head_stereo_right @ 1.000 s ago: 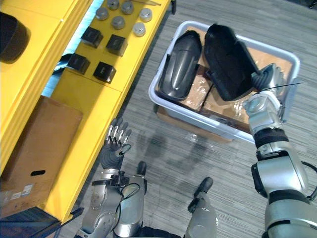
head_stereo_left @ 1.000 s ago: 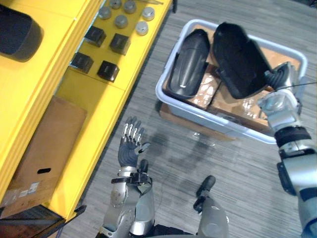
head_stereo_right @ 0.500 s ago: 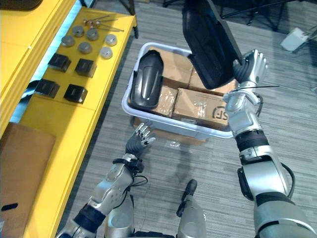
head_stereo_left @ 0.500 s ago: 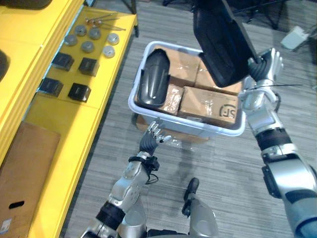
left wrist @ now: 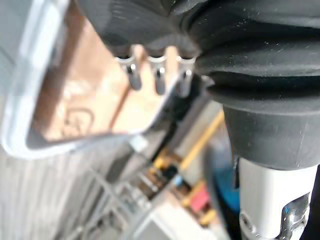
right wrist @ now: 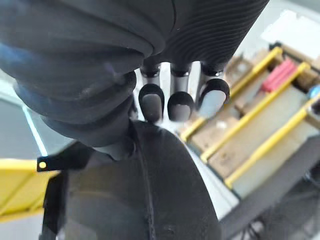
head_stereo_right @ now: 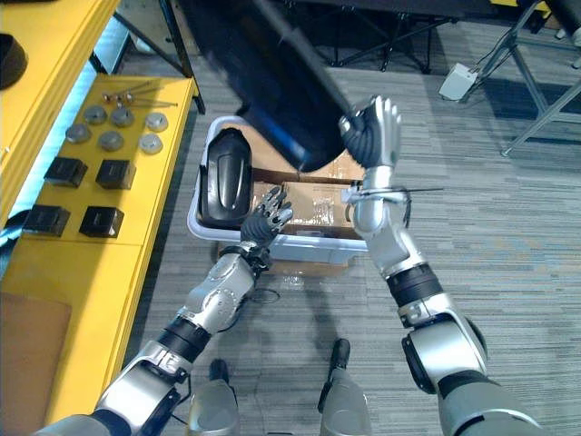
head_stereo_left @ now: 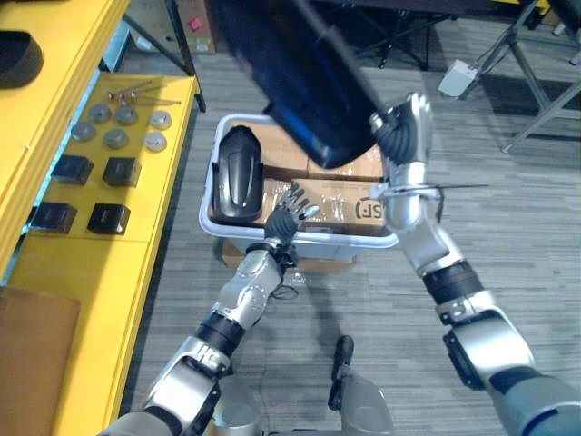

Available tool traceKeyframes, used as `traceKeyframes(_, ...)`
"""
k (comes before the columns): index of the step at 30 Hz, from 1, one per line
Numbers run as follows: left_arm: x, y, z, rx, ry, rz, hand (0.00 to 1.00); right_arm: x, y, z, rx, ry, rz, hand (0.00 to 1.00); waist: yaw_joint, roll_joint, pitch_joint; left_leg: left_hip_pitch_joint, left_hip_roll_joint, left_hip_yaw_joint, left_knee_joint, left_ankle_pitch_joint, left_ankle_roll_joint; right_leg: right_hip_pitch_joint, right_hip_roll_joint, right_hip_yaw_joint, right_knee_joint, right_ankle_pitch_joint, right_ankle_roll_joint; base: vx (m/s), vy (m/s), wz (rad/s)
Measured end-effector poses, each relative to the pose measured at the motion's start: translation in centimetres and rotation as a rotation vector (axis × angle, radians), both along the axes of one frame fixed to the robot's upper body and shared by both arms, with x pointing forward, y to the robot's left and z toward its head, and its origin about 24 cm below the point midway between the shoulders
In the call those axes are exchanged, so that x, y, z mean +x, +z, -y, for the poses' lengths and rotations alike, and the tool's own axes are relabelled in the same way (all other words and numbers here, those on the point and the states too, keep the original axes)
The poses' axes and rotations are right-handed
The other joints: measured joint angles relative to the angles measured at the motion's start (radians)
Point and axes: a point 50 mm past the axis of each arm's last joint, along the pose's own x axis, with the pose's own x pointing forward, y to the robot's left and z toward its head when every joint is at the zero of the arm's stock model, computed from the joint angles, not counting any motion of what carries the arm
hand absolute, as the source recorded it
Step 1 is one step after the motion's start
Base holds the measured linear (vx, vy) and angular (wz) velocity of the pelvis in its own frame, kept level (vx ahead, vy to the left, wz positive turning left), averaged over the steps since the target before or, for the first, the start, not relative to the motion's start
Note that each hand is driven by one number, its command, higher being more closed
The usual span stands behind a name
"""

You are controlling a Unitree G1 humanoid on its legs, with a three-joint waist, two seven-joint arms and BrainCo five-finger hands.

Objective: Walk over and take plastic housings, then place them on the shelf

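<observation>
A large black plastic housing (head_stereo_left: pixel 290 73) is held high above the bin, close to the head camera. My right hand (head_stereo_left: pixel 404 136) grips its lower edge; in the right wrist view the fingers (right wrist: pixel 180 102) curl over the housing's rim (right wrist: pixel 145 200). A second black housing (head_stereo_left: pixel 231 173) lies in the left end of the pale blue bin (head_stereo_left: pixel 300 238). My left hand (head_stereo_left: pixel 286 213) is stretched out over the bin's near rim with its fingers (left wrist: pixel 157 80) spread and holding nothing.
Cardboard boxes (head_stereo_left: pixel 363 204) fill the rest of the bin, which stands on another box on the grey floor. The yellow shelf (head_stereo_left: pixel 82 254) runs along the left, carrying black blocks (head_stereo_left: pixel 109 173) and silver discs (head_stereo_left: pixel 118 127). Stands and metal legs are at the far right.
My right hand has lifted the housing out of the bin and up toward the camera. My left hand has reached forward to the bin's rim. The whole view has shifted.
</observation>
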Motion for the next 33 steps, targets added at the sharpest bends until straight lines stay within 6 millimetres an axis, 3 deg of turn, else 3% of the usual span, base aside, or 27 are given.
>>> traceKeyframes(9,0.4,1.0,-1.5,-0.169,0.169,-0.001,0.00,-1.1,-2.3,-1.7,-0.009,0.085,-0.050,1.00,-0.014,0.015,-0.048,0.043,-0.009,0.010,-0.030,0.002,-0.001,0.042,-0.002,0.008,-0.036,0.013,0.006,0.00,0.017,-0.01)
traceKeyframes(18,0.5,1.7,-2.8,-0.186,0.352,-0.028,0.00,-2.1,-4.9,-2.5,0.040,0.121,-0.136,1.00,-0.013,0.014,-0.053,0.054,-0.019,-0.004,-0.053,0.010,0.000,0.071,-0.006,-0.015,-0.067,0.019,0.010,-0.01,0.010,0.06)
traceKeyframes(19,0.5,1.7,-3.0,-0.187,0.379,-0.032,1.00,-2.3,-5.3,-2.5,0.045,0.125,-0.149,1.00,-0.014,0.013,-0.059,0.054,-0.019,-0.004,-0.055,0.010,0.000,0.071,-0.006,-0.015,-0.067,0.020,0.010,0.00,0.000,0.00)
traceKeyframes(28,0.3,2.1,-4.9,-0.225,0.527,0.044,1.00,-4.1,-7.3,-3.4,0.097,0.174,-0.206,1.00,-0.015,-0.013,-0.103,0.060,-0.020,-0.006,-0.062,0.010,0.000,0.075,-0.006,-0.019,-0.068,0.020,0.010,-0.01,0.004,0.00)
traceKeyframes(33,0.0,1.8,-5.3,-0.243,0.504,0.085,1.00,-4.8,-8.4,-3.2,0.121,0.175,-0.242,1.00,-0.014,-0.020,-0.112,0.076,-0.019,-0.004,-0.066,0.010,-0.001,0.087,-0.006,-0.020,-0.069,0.016,0.007,-0.03,0.008,-0.01)
